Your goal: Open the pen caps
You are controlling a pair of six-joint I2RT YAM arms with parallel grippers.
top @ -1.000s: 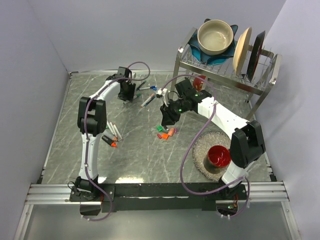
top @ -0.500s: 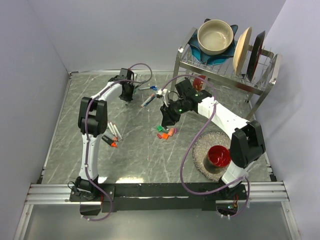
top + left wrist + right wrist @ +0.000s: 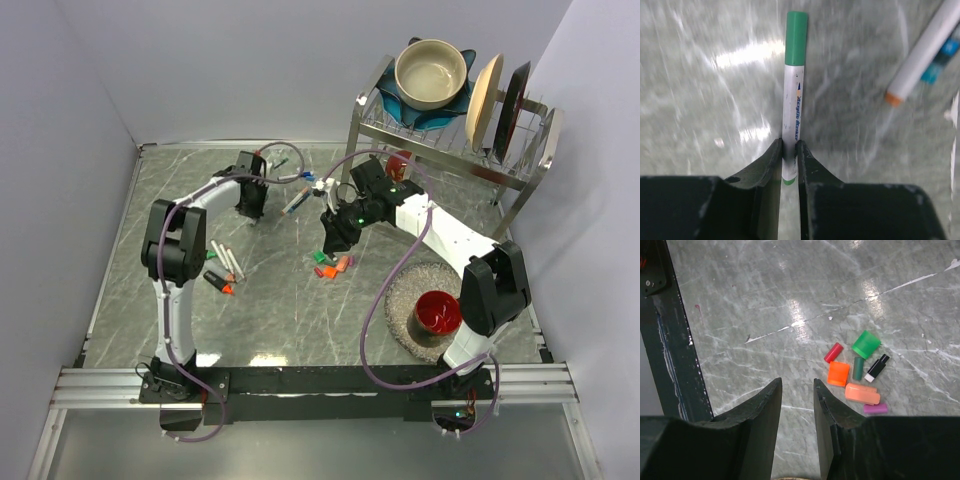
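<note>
Your left jaws are clamping the green marker [image 3: 791, 115] at its barrel, green cap [image 3: 796, 39] pointing straight away from them; right jaws are standing apart.

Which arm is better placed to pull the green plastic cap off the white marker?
Right: the right gripper is open and empty over the loose plastic caps; the left gripper is shut on the white marker, its green plastic cap exposed.

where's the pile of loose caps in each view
top external: pile of loose caps mid-table, right by the right gripper
left wrist: not in it, only a green-capped marker in the left gripper
right wrist: pile of loose caps right of centre, beyond the right gripper
shared landmark: the grey marbled table
</note>
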